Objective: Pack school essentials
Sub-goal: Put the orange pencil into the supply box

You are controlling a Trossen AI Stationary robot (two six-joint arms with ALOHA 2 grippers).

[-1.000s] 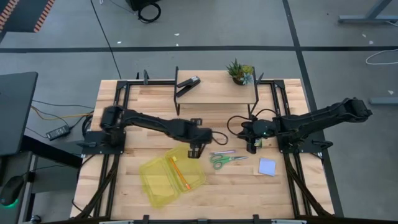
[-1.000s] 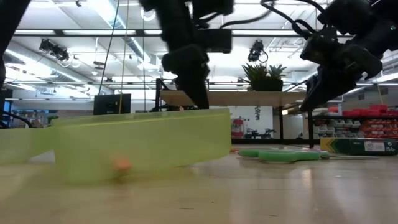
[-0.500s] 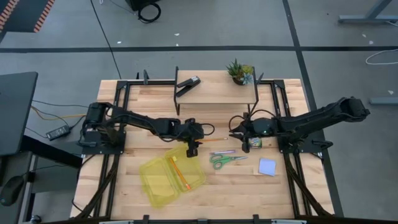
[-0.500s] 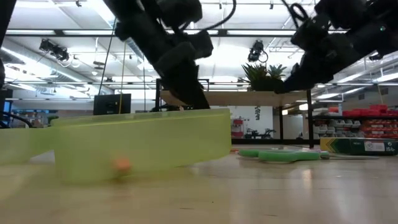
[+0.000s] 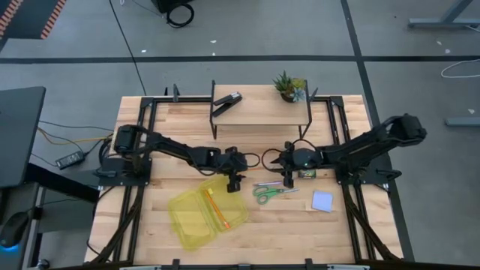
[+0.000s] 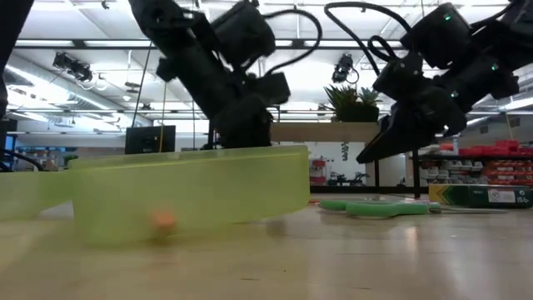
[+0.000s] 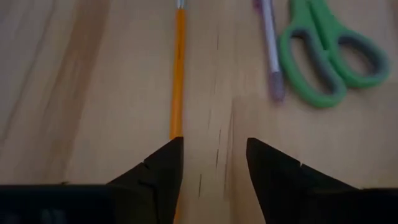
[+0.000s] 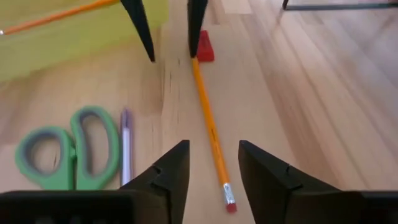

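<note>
**Operator:** Which item is being addressed, and where is it lying?

**Technician:** The slim orange wooden pencil [image 8: 209,121] is lying flat on the bare wood table [image 5: 360,225], on the shelf side of the translucent yellow-green plastic case [image 5: 206,216] and the purple pen [image 8: 126,146] beside the green-handled scissors [image 8: 65,146]. A small red wedge eraser [image 8: 204,46] is sitting at its far end. A second orange pencil [image 5: 217,211] is lying inside the case.

**Operator:** What are the tools doing?

**Technician:** The left gripper [image 7: 208,165] is hovering low over the pencil with its jaws standing apart, empty; one finger is overlapping the shaft in the left wrist view. The right gripper [image 8: 211,168] is pointing along the same pencil from the opposite end, jaws also parted, gripping nothing.

**Operator:** How is the pencil likely to be handling?

**Technician:** Judging by appearance: light, rigid and smooth-lacquered, so prone to rolling or pivoting if pinched off-centre. Recommended hold: across the shaft near mid-length, with the fingers straddling it squarely and reaching the table surface. Avoid the eraser-tipped end [image 8: 230,202], where it is likely to be swinging down.
</note>
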